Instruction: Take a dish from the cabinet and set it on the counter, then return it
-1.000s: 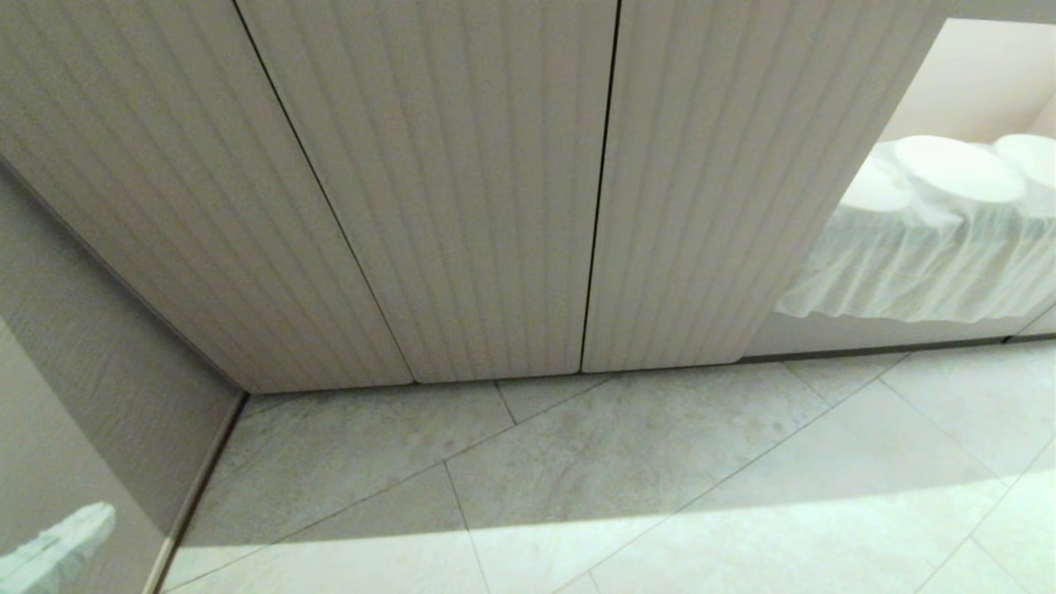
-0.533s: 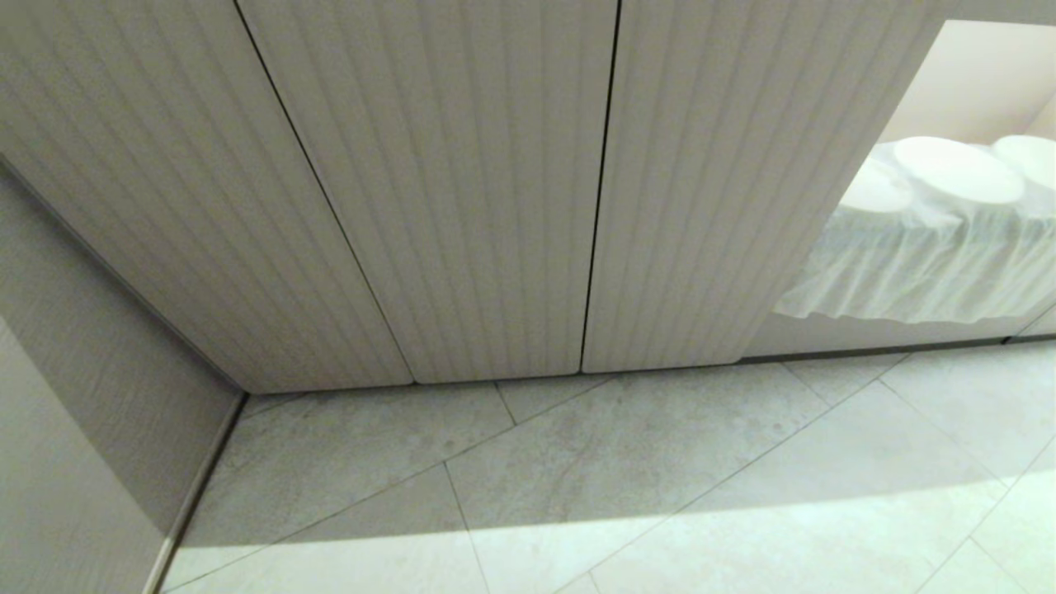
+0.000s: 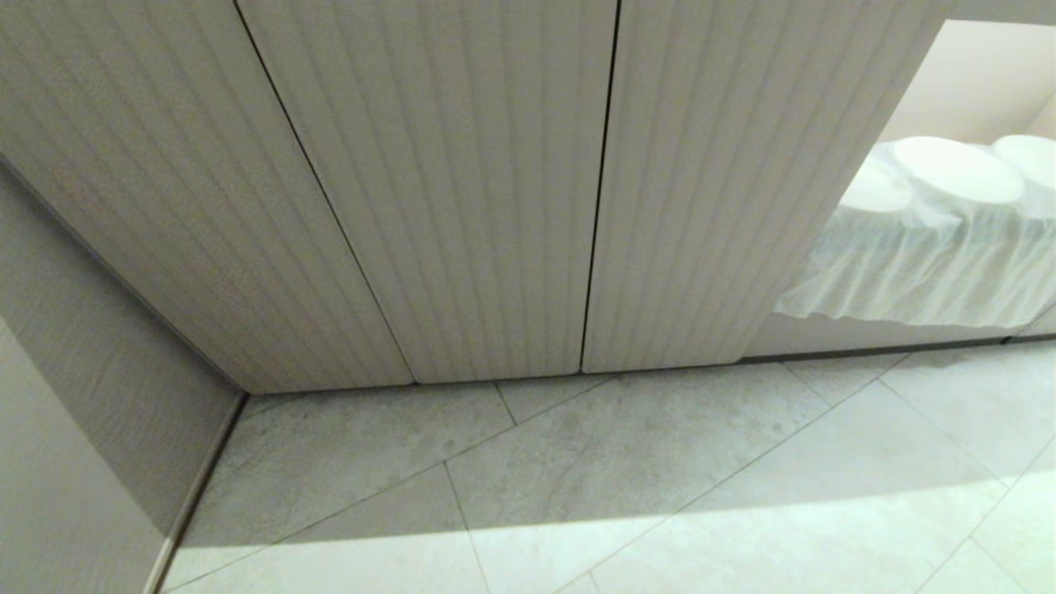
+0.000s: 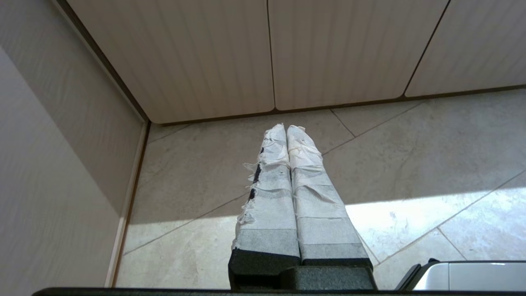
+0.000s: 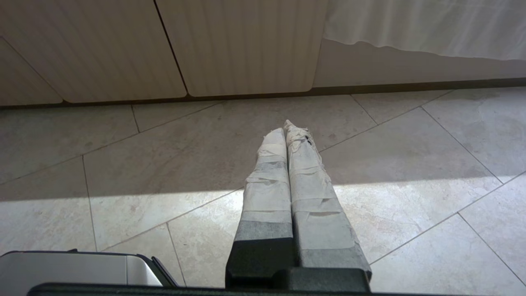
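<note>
Head view: we face pale beige fluted cabinet (image 3: pixel 462 190), doors closed, above grey stone-tiled floor (image 3: pixel 577 478); white cloth-draped shelf (image 3: pixel 924 264) with white round plates (image 3: pixel 957 169) at right. No arm visible; small white dish unseen in any view.

Left wrist view: our left gripper (image 4: pixel 286 130), tape-wrapped fingers pressed together, empty, hangs over floor, pointing toward cabinet's base, well apart from doors.

Right wrist view: our right gripper (image 5: pixel 284 130), fingers together, empty, same low pose over tiles.
</note>
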Controlling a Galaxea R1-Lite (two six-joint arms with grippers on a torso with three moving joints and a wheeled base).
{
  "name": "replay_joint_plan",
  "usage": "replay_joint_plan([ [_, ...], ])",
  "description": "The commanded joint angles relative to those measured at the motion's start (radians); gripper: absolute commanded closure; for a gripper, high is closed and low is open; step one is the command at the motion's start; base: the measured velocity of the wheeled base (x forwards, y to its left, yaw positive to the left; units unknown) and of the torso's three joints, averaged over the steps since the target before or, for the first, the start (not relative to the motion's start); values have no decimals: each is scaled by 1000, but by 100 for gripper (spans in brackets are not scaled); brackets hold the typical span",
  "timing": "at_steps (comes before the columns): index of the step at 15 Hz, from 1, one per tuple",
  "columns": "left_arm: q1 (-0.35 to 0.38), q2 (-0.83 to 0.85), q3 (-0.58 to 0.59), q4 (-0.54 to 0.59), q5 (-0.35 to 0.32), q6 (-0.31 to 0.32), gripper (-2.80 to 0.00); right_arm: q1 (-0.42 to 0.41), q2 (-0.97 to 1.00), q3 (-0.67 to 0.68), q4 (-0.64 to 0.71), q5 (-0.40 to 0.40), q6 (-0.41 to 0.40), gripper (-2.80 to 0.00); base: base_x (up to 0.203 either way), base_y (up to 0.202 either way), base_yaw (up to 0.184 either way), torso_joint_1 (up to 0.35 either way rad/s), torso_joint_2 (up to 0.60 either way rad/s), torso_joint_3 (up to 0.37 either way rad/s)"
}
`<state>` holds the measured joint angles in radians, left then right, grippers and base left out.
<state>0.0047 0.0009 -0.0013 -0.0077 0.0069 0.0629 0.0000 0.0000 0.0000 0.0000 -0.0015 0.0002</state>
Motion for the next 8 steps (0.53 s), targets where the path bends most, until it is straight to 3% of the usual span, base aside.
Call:
replay_joint_plan([
  [1,0,-1,1,-1,1,0,0,0,0,0,0,0,0,0,0,0,0,0,0,0],
  [8,0,-1,1,-2,1,-6,0,0,0,0,0,0,0,0,0,0,0,0,0,0],
])
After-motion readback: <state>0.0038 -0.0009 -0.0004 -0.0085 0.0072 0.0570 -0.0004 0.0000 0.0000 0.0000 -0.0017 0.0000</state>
